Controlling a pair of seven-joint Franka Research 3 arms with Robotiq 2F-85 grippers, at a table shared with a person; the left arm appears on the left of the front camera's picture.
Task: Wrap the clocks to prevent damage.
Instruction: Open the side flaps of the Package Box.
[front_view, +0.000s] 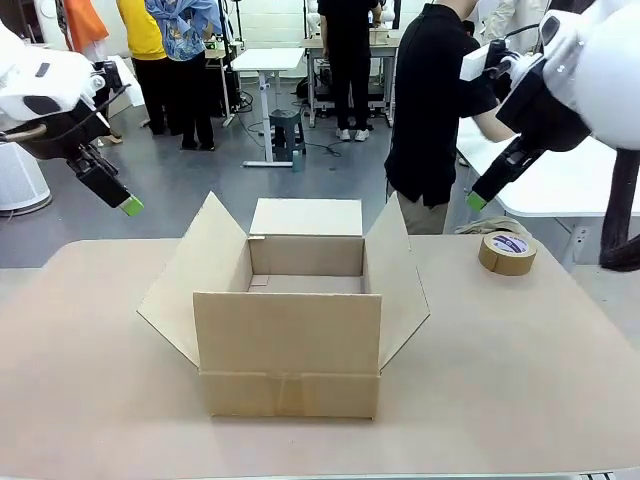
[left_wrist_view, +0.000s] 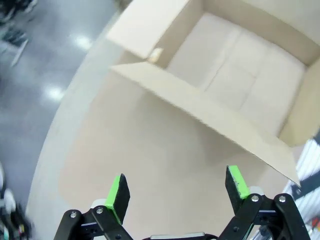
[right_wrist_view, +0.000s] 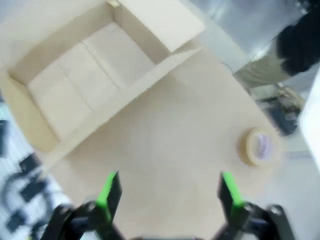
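A busy workshop with a grey floor is stretching behind a pale brown table (front_view: 520, 380), where a person (front_view: 430, 110) in black is standing at the far side, at 1 o'clock from the table's middle. In the front view an open cardboard box (front_view: 290, 350) is sitting at the table's centre with its four flaps standing out, and a brown tape roll (front_view: 507, 253) is lying flat at 2 o'clock from it, well apart. The left gripper (front_view: 128, 205) is hovering above the table at 10 o'clock from the box, and the right gripper (front_view: 478, 200) is hanging at 2 o'clock, high above the table. In the left wrist view the left gripper (left_wrist_view: 177, 185) is pointing down at bare tabletop, its jaws spread wide and released, with the box lying at 1 o'clock and one flap reaching across the middle. In the right wrist view the right gripper (right_wrist_view: 169, 182) is likewise holding its jaws wide and released over the table, with the box at 11 o'clock and the tape roll at 2 o'clock. Where the clocks are lying cannot be told.
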